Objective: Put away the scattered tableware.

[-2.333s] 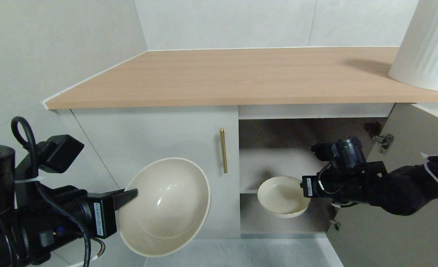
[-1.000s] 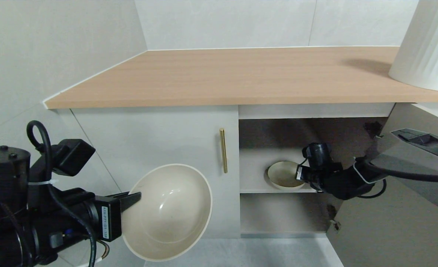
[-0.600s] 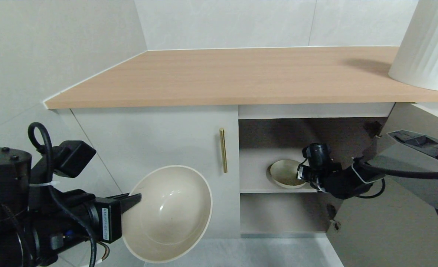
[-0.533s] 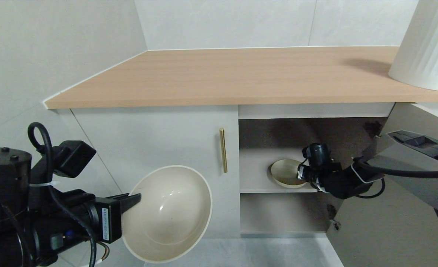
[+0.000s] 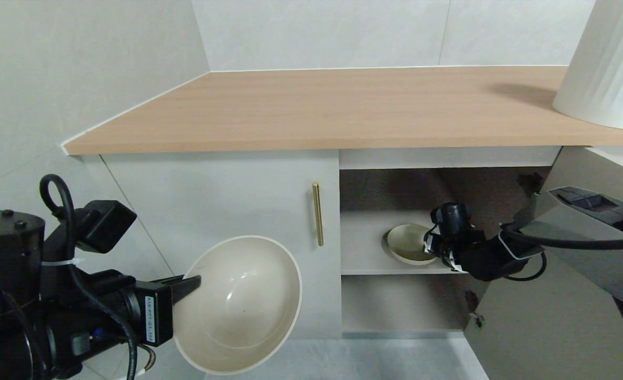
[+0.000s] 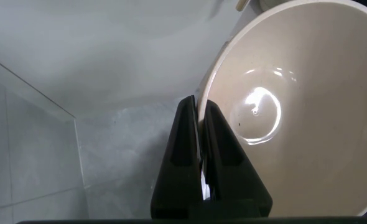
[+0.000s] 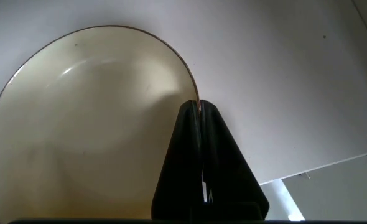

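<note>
My right gripper (image 5: 431, 249) pinches the rim of the small bowl (image 5: 407, 243) at the cabinet shelf (image 5: 363, 254); released while tilted, it may rock. My left gripper (image 5: 191, 282) clamps the large bowl (image 5: 237, 306), which could strike the closed door (image 5: 227, 190).

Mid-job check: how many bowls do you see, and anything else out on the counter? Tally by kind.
Bowls: 2, a large bowl in the left gripper, a small bowl in the right gripper at the cabinet shelf.
Ribbed white container: 1, on the counter.
Total: 3.
</note>
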Robot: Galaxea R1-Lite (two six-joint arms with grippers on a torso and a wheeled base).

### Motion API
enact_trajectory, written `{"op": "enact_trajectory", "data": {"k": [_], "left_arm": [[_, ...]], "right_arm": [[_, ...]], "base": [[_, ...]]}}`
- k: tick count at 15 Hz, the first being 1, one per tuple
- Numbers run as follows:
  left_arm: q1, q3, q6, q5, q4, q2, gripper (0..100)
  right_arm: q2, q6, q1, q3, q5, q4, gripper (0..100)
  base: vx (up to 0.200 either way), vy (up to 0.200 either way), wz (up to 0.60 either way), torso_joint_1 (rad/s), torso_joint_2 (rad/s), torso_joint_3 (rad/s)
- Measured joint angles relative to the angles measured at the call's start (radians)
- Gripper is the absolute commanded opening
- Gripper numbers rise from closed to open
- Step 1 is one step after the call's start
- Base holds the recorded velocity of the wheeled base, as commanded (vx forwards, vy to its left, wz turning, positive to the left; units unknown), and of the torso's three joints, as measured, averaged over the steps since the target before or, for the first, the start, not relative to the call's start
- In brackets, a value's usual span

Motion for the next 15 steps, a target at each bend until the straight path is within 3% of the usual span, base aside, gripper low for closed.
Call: {"op": "enact_trajectory", "data": {"k": [1, 2, 10, 12, 15], "left_arm": [[0.0, 0.0, 0.0, 0.0, 0.0, 0.0, 0], [0.0, 0.0, 0.0, 0.0, 0.0, 0.0, 0], [-0.004, -0.001, 0.009, -0.001, -0.001, 0.0, 0], [-0.013, -0.007, 0.047, -0.001, -0.004, 0.009, 0], [-0.042, 0.0, 0.151, 0.0, -0.004, 0.053, 0]], "right_arm": [[0.0, 0.0, -0.001, 0.0, 0.0, 0.0, 0], [0.0, 0.0, -0.001, -0.001, 0.0, 0.0, 100], [-0.049, 0.004, 0.001, 0.037, 0.01, 0.0, 100], [-0.118, 0.004, 0.012, 0.094, 0.05, 0.0, 100], [-0.299, -0.012, 0.036, 0.203, 0.2, 0.057, 100]], "base": [[0.0, 0.0, 0.0, 0.0, 0.0, 0.0], [0.0, 0.0, 0.0, 0.0, 0.0, 0.0], [0.0, 0.0, 0.0, 0.0, 0.0, 0.0], [0.0, 0.0, 0.0, 0.0, 0.0, 0.0], [0.0, 0.0, 0.0, 0.0, 0.0, 0.0]]}}
